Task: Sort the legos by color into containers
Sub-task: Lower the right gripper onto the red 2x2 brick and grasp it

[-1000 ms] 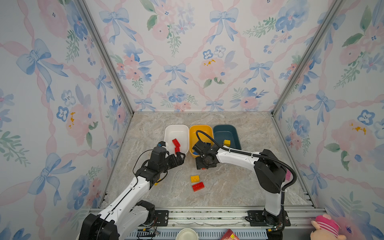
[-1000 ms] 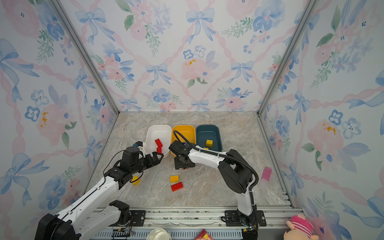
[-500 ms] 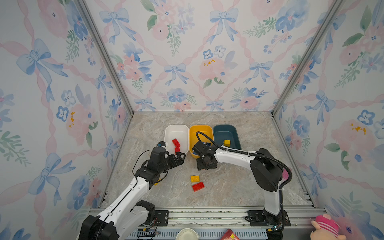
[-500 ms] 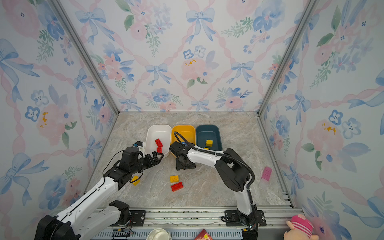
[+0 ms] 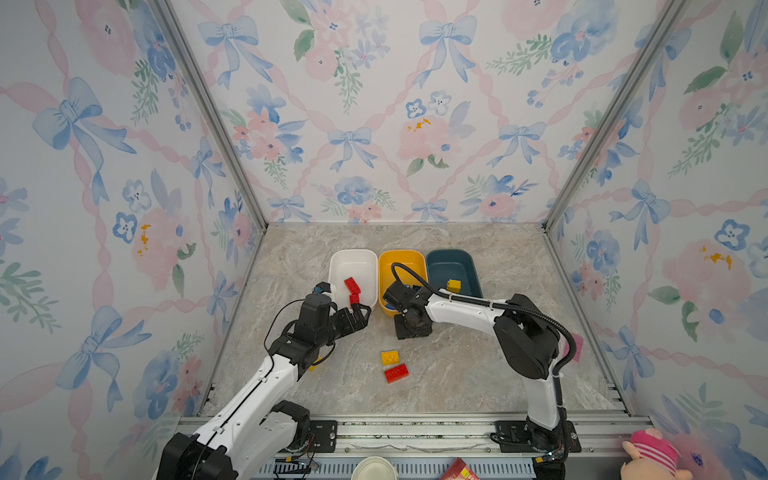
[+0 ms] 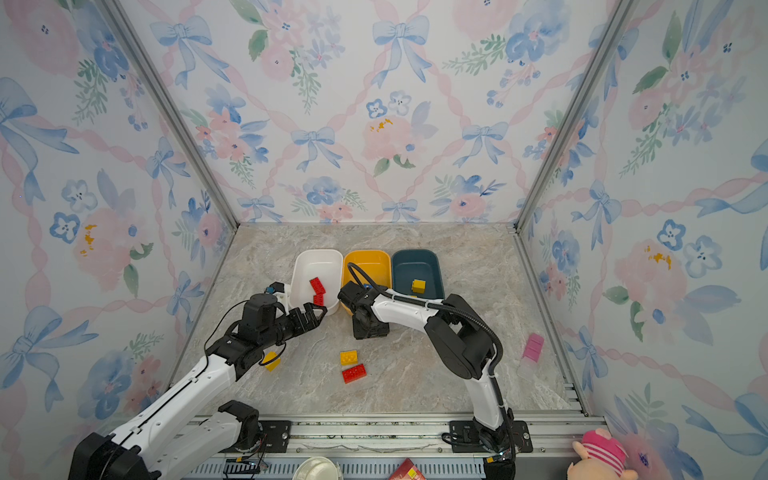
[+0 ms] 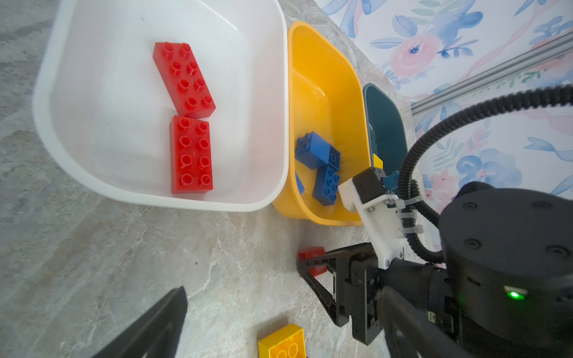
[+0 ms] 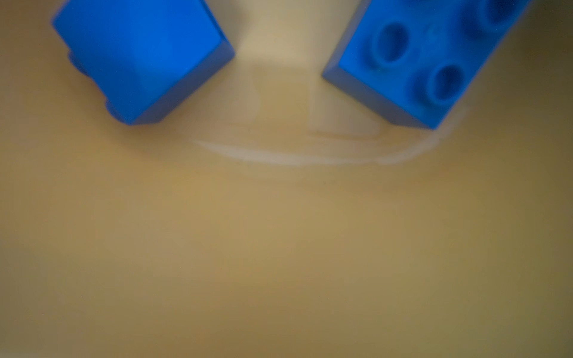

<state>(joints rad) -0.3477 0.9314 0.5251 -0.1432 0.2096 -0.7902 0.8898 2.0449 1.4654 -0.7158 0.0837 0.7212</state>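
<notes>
Right gripper down at a small red studded plastic brick on the counter before the yellow-orange plastic tub; clamped or not, one cannot tell. A glancing pinch could flick it away. Left gripper hangs spread, left of that tub.

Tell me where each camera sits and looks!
Both top views: high in front, looking down; left arm, right arm, white plastic tub.
Left wrist: on left arm, facing that tub, yellow-orange plastic tub, right hand; own finger shows.
Right wrist: close over blue studded plastic bricks in yellow-orange tub; no robot shows.
Both wrists share those bricks.
</notes>
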